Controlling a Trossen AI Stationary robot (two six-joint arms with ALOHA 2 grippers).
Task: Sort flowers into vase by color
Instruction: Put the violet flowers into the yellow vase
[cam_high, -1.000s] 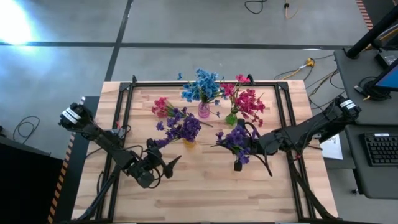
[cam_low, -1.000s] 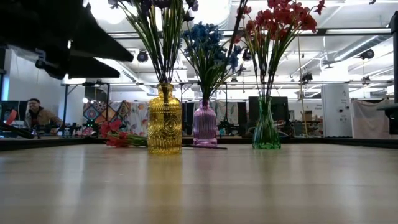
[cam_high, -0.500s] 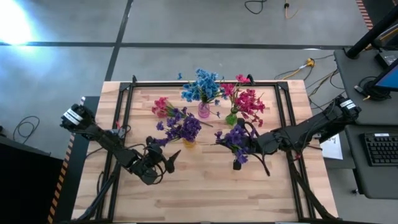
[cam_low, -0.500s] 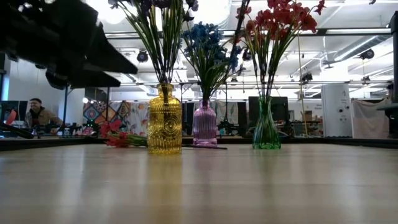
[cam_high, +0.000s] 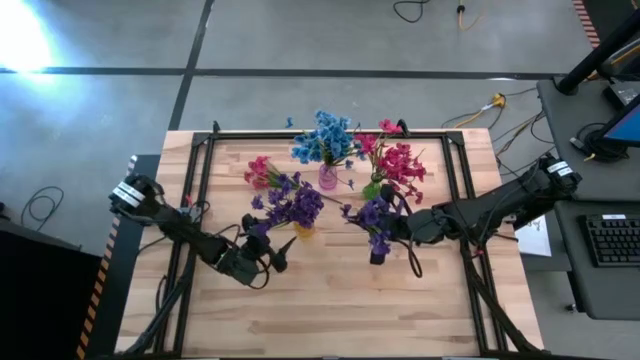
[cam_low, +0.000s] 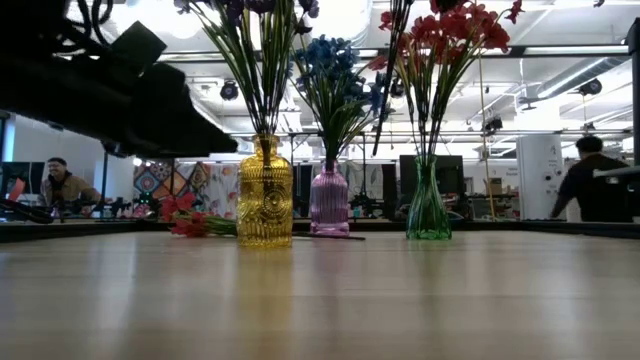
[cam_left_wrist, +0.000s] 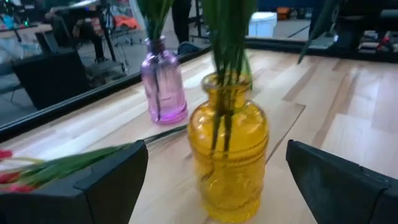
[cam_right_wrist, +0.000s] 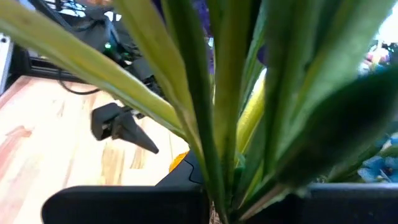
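In the right gripper (cam_high: 392, 228), a purple sprig (cam_high: 376, 217) was clamped tight.
Just beyond it stood the yellow vase (cam_high: 303, 230) of purple flowers (cam_high: 293, 205), seemingly its target; past that, the left gripper (cam_high: 277, 253) was moving in with jaws spread, empty, while red sprigs (cam_high: 259, 171) lay loose on the table (cam_high: 330, 300).

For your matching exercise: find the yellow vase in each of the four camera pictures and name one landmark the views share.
High view: yellow vase mid-table, mostly hidden under purple blooms.
Low view: yellow vase, leftmost of three vases.
Left wrist view: yellow vase centre, close up.
Right wrist view: only a yellow patch behind the stems; cannot confirm.
Shared landmark: the left gripper.
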